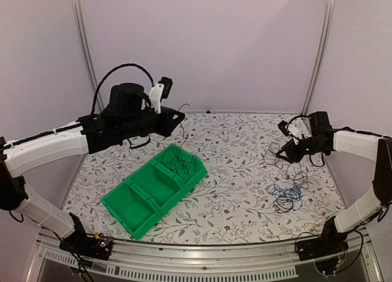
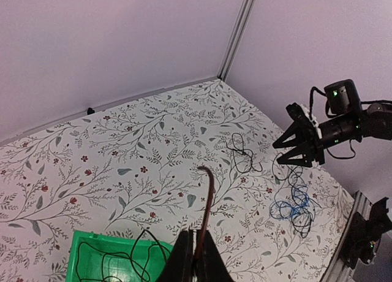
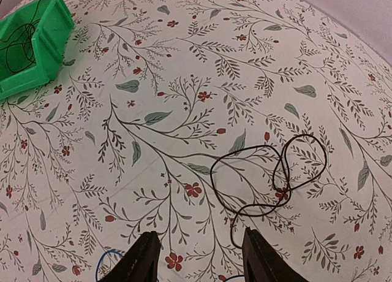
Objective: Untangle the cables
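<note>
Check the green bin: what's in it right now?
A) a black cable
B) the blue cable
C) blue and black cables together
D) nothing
A: a black cable loops in one end compartment of the green bin, while the blue cable lies out on the table.

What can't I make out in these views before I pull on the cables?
Blue cable: right wrist view shows only a sliver; the bottom edge cuts off the rest.
Green bin: left wrist view, cut off by the bottom edge and partly behind the left gripper, hiding where the black cable it holds runs.
Black loops near the blue cable: top view, too thin to tell which strand lies over which.
</note>
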Tool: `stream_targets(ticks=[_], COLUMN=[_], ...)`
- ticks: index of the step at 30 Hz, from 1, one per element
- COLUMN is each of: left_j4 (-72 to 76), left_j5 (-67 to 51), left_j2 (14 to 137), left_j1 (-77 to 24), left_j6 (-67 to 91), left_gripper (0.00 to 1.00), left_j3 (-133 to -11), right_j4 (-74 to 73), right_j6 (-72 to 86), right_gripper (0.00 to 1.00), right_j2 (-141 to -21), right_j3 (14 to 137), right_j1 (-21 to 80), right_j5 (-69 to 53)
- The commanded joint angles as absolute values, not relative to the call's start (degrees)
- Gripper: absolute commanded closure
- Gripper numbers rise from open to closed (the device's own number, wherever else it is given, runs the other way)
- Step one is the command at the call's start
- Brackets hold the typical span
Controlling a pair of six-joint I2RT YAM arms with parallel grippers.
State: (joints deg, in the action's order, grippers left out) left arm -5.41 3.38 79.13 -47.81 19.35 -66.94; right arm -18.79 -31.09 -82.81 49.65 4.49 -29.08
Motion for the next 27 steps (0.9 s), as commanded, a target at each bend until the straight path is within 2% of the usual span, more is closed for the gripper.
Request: stream_targets(ticks=[1,19,27], left_j4=[-3.1,-7.7,-7.2], left_j5=[1.2,2.1,0.6], left_j2=[80.6,83.6,90.9], left_j1=[-46.6,-42.3,-41.3], left_j6=[20.4,22.7,22.0], left_gripper=[1.00,1.00,1.00], left_j3=[-66.3,-59.8,-59.9], right_j4=[-18.2,-18.8,-19.2], right_j6=[-31.6,-32.3,-32.7], right_gripper=[0.50,0.48,0.48], right_j2=[-84.0,-85.1,-85.9], right_j3=[49.9,50.2,50.4], right_j1=[4.6,4.6,4.6], right_j5=[-29.7,-30.2,-30.6])
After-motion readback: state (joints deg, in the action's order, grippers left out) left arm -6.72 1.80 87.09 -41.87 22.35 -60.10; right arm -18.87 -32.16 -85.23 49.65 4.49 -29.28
